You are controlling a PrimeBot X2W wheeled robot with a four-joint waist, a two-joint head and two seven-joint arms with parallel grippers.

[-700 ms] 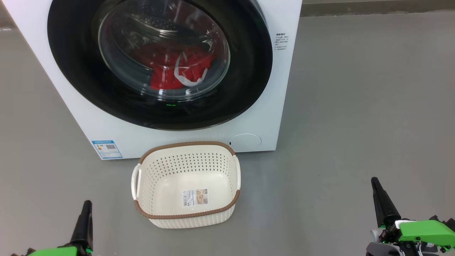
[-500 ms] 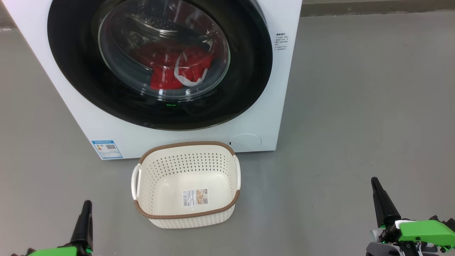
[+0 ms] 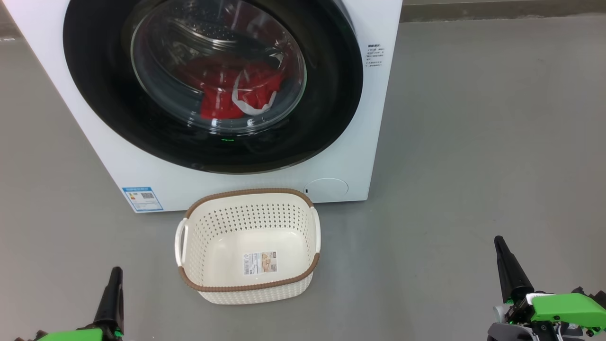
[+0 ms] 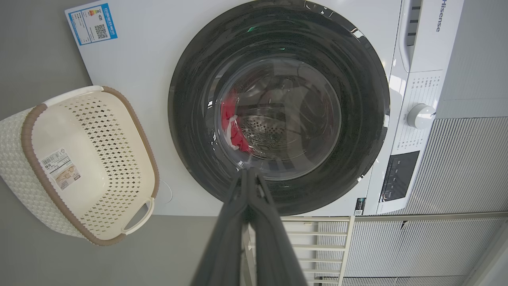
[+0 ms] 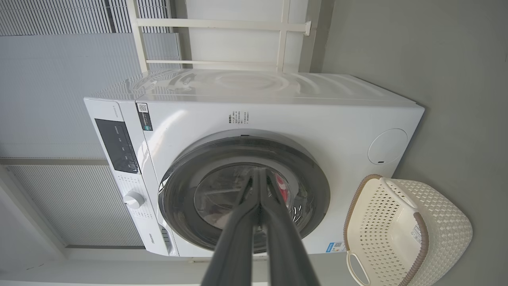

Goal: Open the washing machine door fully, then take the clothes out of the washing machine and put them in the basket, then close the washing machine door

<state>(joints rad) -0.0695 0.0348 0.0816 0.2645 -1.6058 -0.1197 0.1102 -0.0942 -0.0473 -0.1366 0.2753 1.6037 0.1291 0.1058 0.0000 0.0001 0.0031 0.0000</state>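
Clothes (image 3: 227, 97), bright red with a white band, lay inside the washing machine (image 3: 118, 166), behind the glass of the washing machine door (image 3: 118, 123). We saw that door sitting flush against the white front in the upper left of the head view. We found the basket (image 3: 251, 192) on the floor (image 3: 473, 142) just below the machine, at the lower centre of the frame, with a label sticker (image 3: 259, 263) on its inner bottom. Our left gripper (image 3: 115, 271) sat at the lower left corner and our right gripper (image 3: 497, 240) at the lower right, both well apart from the door, the garments and the basket. In each wrist view the two dark fingers (image 4: 226, 238) met at their tips, closed against each other. The floor was smooth, plain grey. Beside the door the left wrist view showed a white knob (image 4: 420, 116) and a dark control panel (image 4: 399, 174). Behind the machine we made out a white rail frame (image 5: 222, 24) and pale slatted panels (image 4: 456, 167).
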